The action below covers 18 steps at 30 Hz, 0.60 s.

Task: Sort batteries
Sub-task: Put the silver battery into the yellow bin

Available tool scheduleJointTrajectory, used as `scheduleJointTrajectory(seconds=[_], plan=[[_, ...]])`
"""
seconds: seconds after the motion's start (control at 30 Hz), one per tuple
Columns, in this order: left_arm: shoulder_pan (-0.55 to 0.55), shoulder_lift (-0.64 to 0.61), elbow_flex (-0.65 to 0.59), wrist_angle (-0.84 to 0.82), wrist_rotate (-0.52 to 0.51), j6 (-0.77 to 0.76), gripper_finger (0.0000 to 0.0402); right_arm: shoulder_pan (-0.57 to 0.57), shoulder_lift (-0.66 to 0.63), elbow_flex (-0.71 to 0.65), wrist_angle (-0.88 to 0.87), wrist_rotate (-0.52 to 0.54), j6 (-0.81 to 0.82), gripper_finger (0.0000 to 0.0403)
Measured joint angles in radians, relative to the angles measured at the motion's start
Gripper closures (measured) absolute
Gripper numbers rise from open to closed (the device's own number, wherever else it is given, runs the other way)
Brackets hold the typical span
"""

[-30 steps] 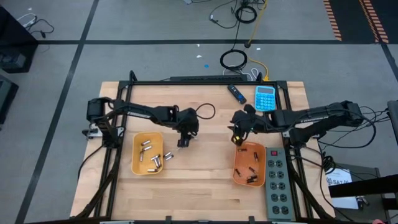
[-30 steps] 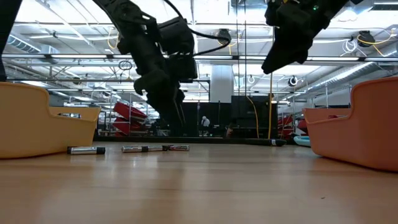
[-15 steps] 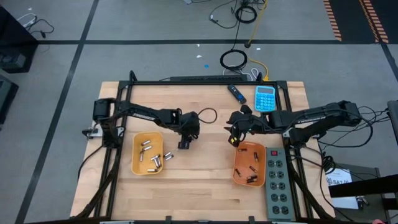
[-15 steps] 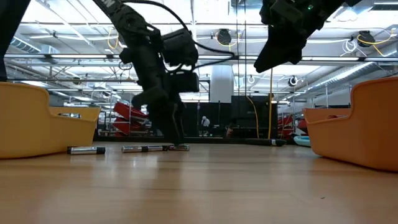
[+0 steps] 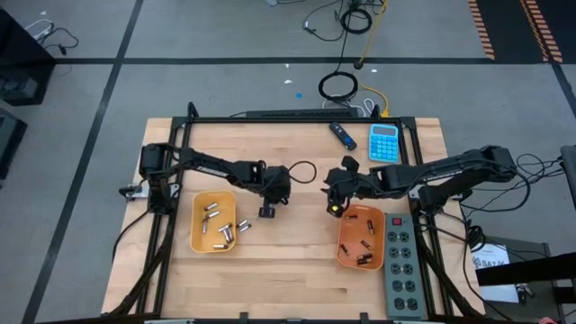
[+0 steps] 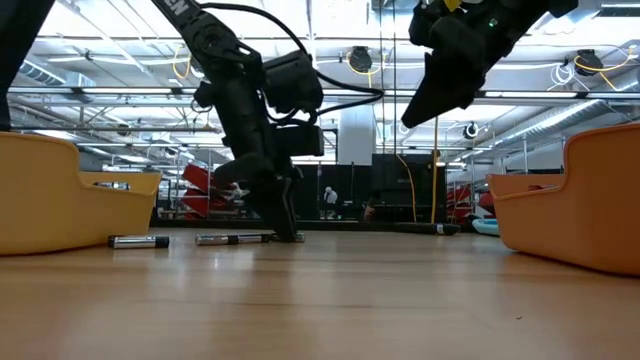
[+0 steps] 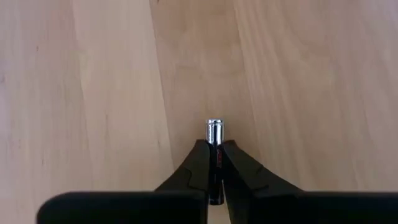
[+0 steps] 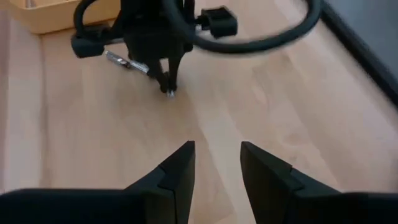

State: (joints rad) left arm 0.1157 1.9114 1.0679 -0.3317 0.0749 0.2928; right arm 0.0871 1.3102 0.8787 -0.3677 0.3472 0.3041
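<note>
My left gripper (image 5: 266, 211) is down at the table's middle, just right of the yellow tray (image 5: 200, 236), shut on a small dark battery (image 7: 214, 132) with a silvery end. The tray holds several silvery batteries (image 5: 214, 216). Two more batteries (image 6: 232, 239) (image 6: 138, 241) lie on the wood beside the tray. My right gripper (image 5: 333, 209) hangs open above the table, at the far left corner of the orange tray (image 5: 345, 252), with nothing between its fingers (image 8: 180, 165). That tray holds several dark batteries (image 5: 364, 245). My left gripper pinches the battery's dark body (image 7: 215, 163) between its two fingers. The silvery end (image 7: 214, 129) sticks out past the fingertips. The fingers (image 6: 286, 228) come from above, pointing down, their tips at the tabletop. The battery lies on the wood.
A blue calculator (image 5: 384, 142) and a dark blue-tipped device (image 5: 341, 135) lie at the table's far edge. A grey power strip (image 5: 401, 265) runs along the right edge beside the orange tray. Bare wood stretches between the two trays and toward the near edge.
My left gripper has come down onto the table and shut on the battery lying there. My right gripper has moved toward the table's left, staying open and above the table.
</note>
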Motion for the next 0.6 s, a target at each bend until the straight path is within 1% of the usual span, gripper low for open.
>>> scheduleJointTrajectory(seconds=[0.1,0.17,0.3,0.37,0.43,0.5,0.6], plan=[[-0.012,-0.029,-0.002,-0.001,-0.008,-0.021,0.0377,-0.003,0.001,0.0,0.017,0.027,-0.064,0.0284],[-0.018,-0.065,-0.007,-0.032,-0.015,-0.043,0.0377,-0.004,-0.004,0.0,0.022,0.046,-0.106,0.0284],[-0.02,-0.194,-0.007,-0.076,-0.025,-0.103,0.0377,-0.016,-0.024,0.0,0.021,0.054,-0.166,0.0284],[-0.019,-0.267,-0.006,-0.145,-0.015,-0.144,0.0377,-0.024,-0.032,-0.001,0.019,0.053,-0.178,0.0284],[-0.019,-0.342,-0.007,-0.253,0.047,-0.199,0.0377,-0.029,-0.039,-0.01,0.017,0.049,-0.186,0.0284],[-0.028,-0.416,-0.007,-0.368,0.086,-0.257,0.0377,-0.029,-0.042,-0.027,0.021,0.047,-0.192,0.0284],[-0.044,-0.487,-0.031,-0.535,0.118,-0.334,0.0377,-0.028,-0.042,-0.068,0.045,0.043,-0.203,0.0284]])
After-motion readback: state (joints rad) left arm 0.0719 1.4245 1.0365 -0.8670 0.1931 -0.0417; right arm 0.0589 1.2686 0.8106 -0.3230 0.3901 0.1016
